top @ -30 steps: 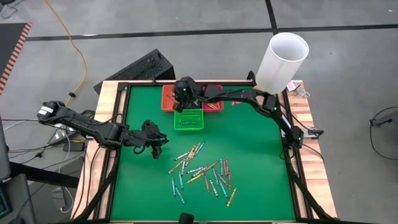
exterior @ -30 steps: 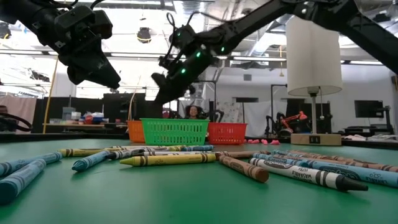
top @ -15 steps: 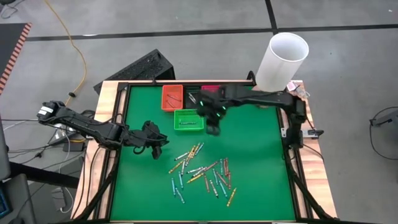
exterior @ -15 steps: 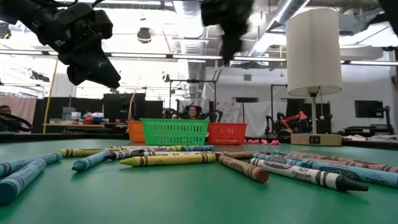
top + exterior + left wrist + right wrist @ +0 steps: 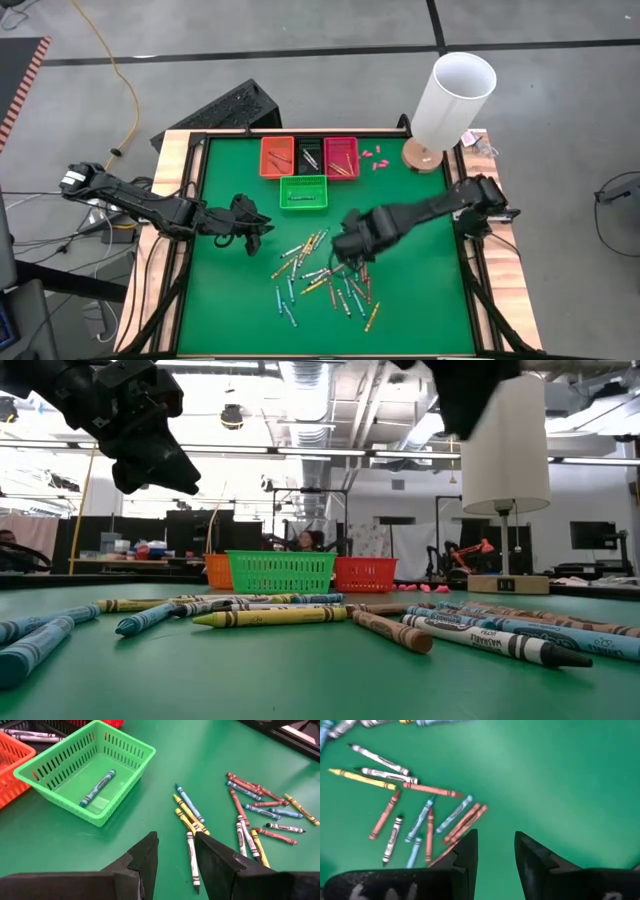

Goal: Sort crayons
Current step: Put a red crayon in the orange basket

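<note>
Several crayons in yellow, blue, grey and reddish colours lie flat and scattered on the green mat near its middle. My right gripper hovers above the pile's far edge, pointing down, open and with nothing between its fingers. My left gripper hangs open above the mat left of the pile, also holding nothing. A blue crayon lies in the green basket. More crayons lie in the orange basket, the black basket and the red basket.
The three baskets stand in a row at the mat's far edge, the green one just in front of them. A lamp with a tall white shade stands at the far right corner, tiny pink bits beside it. A raised frame borders the mat.
My right gripper has swung from above the baskets at the far edge toward the near edge. It now hangs over the crayon pile and has tipped from slanting forward to pointing down. The crayons lie as before.
</note>
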